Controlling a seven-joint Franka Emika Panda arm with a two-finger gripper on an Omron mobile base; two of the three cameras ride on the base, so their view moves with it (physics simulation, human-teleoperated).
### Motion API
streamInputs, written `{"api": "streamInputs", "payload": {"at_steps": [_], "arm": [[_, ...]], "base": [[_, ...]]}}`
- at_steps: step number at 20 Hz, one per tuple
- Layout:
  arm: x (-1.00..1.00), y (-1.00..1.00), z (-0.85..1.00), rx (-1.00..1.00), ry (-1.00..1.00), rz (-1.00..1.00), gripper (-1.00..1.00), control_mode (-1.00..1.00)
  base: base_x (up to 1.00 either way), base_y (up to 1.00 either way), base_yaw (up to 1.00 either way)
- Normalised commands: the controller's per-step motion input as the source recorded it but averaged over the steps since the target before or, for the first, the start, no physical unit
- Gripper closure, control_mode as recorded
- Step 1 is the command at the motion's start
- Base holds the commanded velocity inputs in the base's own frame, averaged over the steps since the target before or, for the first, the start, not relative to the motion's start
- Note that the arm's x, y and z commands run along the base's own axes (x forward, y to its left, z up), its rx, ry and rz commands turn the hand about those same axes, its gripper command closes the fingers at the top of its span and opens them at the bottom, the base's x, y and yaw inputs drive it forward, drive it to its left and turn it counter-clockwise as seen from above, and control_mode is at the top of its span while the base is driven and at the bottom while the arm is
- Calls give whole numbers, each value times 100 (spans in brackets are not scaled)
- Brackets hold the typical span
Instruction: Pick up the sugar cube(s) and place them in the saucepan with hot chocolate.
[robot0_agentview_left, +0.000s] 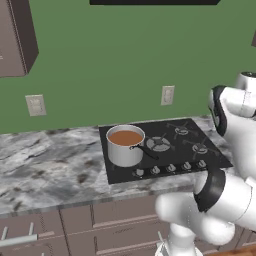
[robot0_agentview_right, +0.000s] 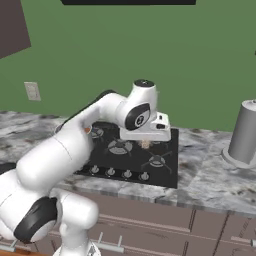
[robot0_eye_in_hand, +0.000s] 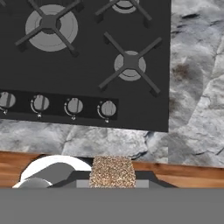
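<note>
Overhead, claw (robot0_eye_in_hand: 113, 177) pinching sugar cube (robot0_eye_in_hand: 113, 172) above stove knobs (robot0_eye_in_hand: 73, 106).

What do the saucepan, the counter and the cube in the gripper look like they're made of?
Saucepan: brushed silver metal, seemingly steel, with a black handle. Counter: grey veined stone, probably marble or granite, polished. Sugar cube: speckled brown, grainy, held in the gripper.
</note>
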Motion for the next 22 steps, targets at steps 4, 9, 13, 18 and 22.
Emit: {"api": "streamInputs", "payload": {"at_steps": [4, 9, 13, 18, 22], "arm": [[23, 100, 31, 0, -2, 15, 100, -100], [34, 100, 25, 0, 0, 27, 100, -100], [39, 100, 2, 0, 1, 37, 100, -100], [42, 100, 0, 0, 1, 37, 100, -100], [34, 100, -3, 0, 0, 23, 100, -100]], "base": [[0, 0, 0], [0, 0, 0], [0, 0, 0], [0, 0, 0], [0, 0, 0]]}}
